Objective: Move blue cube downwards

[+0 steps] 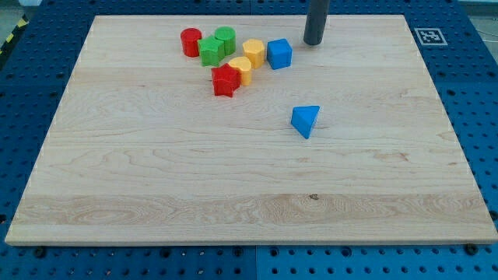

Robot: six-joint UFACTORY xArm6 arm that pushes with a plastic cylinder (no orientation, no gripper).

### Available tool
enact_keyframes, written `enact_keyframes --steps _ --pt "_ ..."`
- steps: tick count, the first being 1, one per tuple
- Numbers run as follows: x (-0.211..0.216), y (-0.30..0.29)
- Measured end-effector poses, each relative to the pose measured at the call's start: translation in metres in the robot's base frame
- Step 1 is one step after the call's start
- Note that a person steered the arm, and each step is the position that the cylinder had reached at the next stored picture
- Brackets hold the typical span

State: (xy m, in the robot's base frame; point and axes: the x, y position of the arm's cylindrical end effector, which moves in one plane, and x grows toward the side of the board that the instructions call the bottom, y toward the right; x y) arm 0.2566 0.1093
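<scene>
The blue cube [279, 54] sits near the view's top, at the right end of a cluster of blocks. My tip [313, 43] is on the board just to the right of the blue cube and slightly above it, with a small gap between them. The dark rod rises out of the view's top.
Left of the blue cube lie a yellow block [254, 52], a second yellow block [241, 69], a red star-shaped block [225, 80], a green star-shaped block [211, 51], a green cylinder [226, 39] and a red cylinder [191, 42]. A blue triangular block [306, 120] lies lower, right of centre.
</scene>
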Motion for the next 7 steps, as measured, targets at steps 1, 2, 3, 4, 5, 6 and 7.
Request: enact_keyframes --steps 1,2,3,4,5,6,7 --pt "-0.009 -0.008" --pt "-0.004 -0.010" --pt "-0.003 -0.017" --pt "-0.003 -0.035" --pt "0.005 -0.045" --pt "0.010 -0.053" --pt "0.015 -0.061"
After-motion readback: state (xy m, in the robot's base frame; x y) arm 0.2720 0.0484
